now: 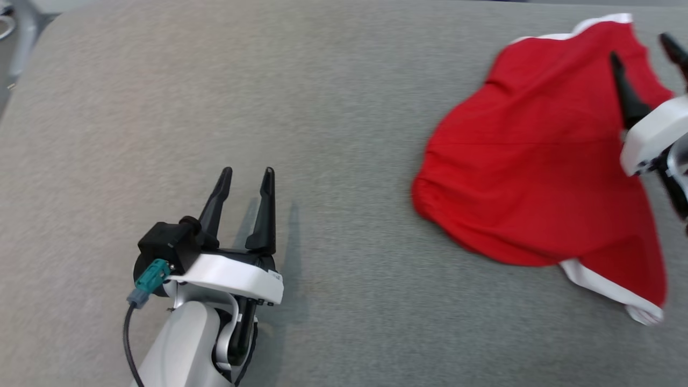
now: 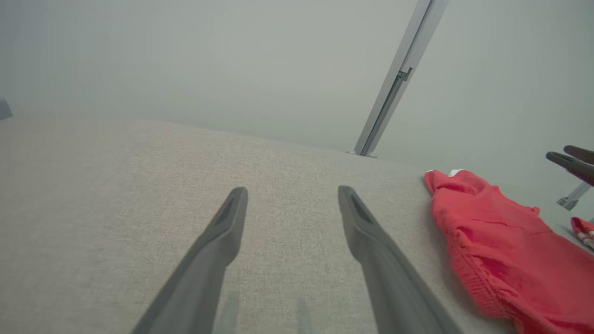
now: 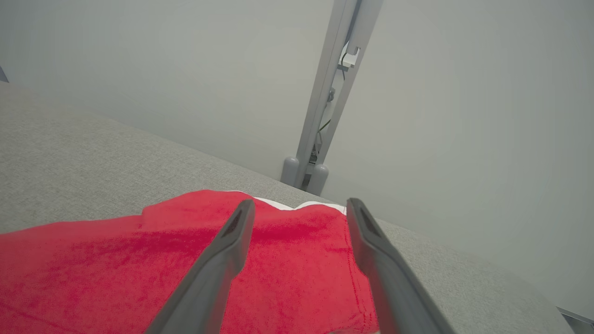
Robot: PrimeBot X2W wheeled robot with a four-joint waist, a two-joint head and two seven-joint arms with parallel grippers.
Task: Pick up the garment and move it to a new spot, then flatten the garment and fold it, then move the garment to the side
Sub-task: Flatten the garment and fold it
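Both of your grippers are spread wide, with nothing pinched in either one. Your right gripper hangs over the far end of the red garment. In its wrist view the red cloth lies right under the fingers, with a strip of white trim just past the tips. Can't tell if the tips actually touch the cloth. The garment is spread out fairly flat, with loose folds, with another white band at the corner nearest that gripper's wrist. Your left gripper sits low over the bare grey tabletop, well apart from the garment, which lies off to its right. Straight ahead of the right gripper, past the table edge, a grey metal post stands.
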